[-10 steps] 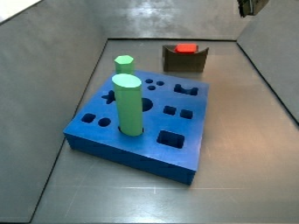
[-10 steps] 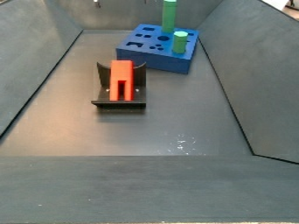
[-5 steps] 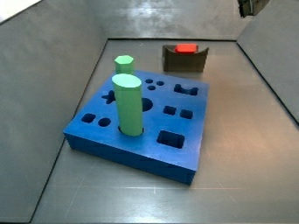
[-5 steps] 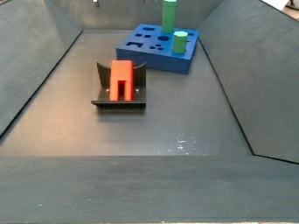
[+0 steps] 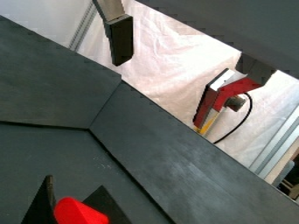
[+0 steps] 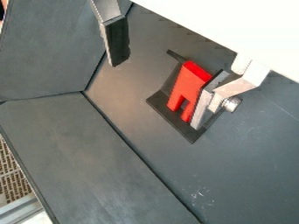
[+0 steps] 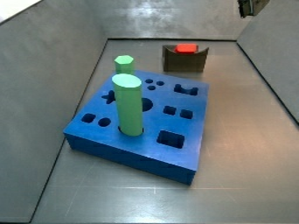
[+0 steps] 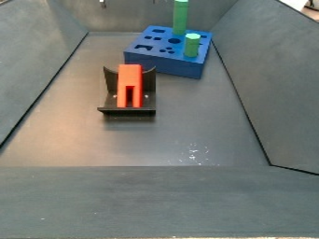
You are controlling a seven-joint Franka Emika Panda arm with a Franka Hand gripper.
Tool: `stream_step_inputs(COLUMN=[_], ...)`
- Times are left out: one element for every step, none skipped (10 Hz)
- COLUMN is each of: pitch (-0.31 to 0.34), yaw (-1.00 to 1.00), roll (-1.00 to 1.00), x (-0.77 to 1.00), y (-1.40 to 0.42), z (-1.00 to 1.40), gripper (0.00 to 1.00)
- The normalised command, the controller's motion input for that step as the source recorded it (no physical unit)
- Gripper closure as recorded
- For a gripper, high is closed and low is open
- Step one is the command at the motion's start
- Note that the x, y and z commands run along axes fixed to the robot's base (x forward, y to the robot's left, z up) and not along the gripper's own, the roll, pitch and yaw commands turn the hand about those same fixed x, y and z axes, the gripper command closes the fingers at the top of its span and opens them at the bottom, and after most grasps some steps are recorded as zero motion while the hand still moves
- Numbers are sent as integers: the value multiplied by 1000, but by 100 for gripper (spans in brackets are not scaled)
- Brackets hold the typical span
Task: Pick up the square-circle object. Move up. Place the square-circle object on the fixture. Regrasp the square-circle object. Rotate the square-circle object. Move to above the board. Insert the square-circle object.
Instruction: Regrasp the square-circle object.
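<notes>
The peg lies in the fixture, resting along its notch with nothing gripping it. In a side view its red end shows above the fixture's rim, at the far end of the floor beyond the board. The fixture stands well apart from the board, which carries two green cylinders.

The gripper hangs high above the fixture, empty, its fingers spread wide. In a wrist view the peg sits below, roughly between the two fingers, though nearer the far one. In the side views only a corner of the gripper shows at the frame's upper edge.

Placing looks done, so the step in hand is most likely the regrasp. To do it well, the gripper should first centre over the peg so neither pad touches early and nudges it along the notch. It should then come straight down with the jaws kept wide, clear of the fixture's walls. The pads should close on the blocky square section, on flat opposite faces, not on the two-pronged end. A square hold matters, since the rotation and insertion that follow depend on the peg staying aligned in the grip.
</notes>
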Motion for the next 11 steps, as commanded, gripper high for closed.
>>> stream_step_inputs(pitch=[66, 66, 67, 67, 67, 67, 67, 67, -46, -48, -47], yaw=[100, 100, 100, 101, 101, 101, 101, 101, 72, 76, 69], roll=[124, 124, 124, 124, 124, 124, 124, 124, 131, 136, 124], x=[222, 222, 222, 221, 221, 221, 221, 221, 88, 88, 87], y=[-42, -42, -42, -42, -42, -41, -41, -41, 70, 71, 63], z=[-37, -37, -37, -37, -37, -36, -36, -36, -1000, -1000, -1000], gripper=[0, 0, 0, 0, 0, 0, 0, 0, 0, 0, 0])
